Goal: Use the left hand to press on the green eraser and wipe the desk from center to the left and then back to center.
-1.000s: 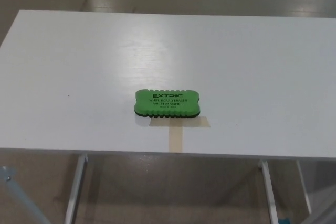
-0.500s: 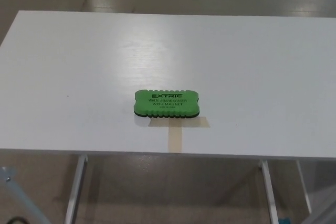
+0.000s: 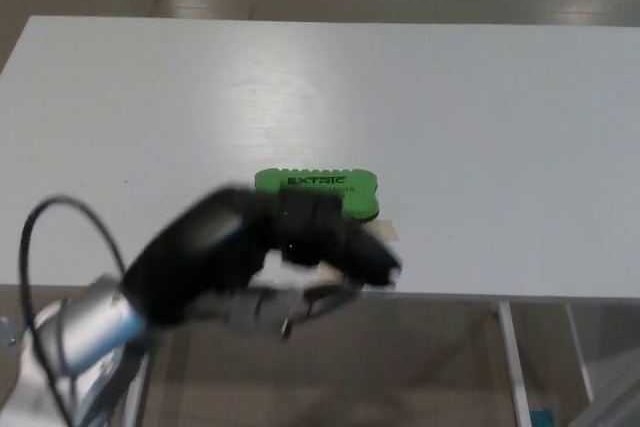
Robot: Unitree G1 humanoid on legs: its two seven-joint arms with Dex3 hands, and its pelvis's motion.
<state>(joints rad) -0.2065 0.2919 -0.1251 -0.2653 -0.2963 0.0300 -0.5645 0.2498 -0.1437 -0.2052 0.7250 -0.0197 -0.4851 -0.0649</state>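
A green eraser [image 3: 318, 185] with black lettering lies near the middle of the white desk [image 3: 450, 117], toward its front edge. My left hand [image 3: 290, 247] has come in from the lower left and hovers blurred over the desk's front edge, just in front of the eraser and covering its near side. Its black fingers [image 3: 372, 259] are spread apart and hold nothing. I cannot tell whether the hand touches the eraser. My right hand does not show.
A strip of tan tape [image 3: 385, 231] peeks out on the desk beside the eraser's right front corner. White desk legs [image 3: 512, 367] show below the front edge, over a shiny floor. A black cable [image 3: 40, 237] loops from my left forearm.
My left arm and hand have swung up into view from the lower left and now sit in front of the eraser. The eraser has stayed put.
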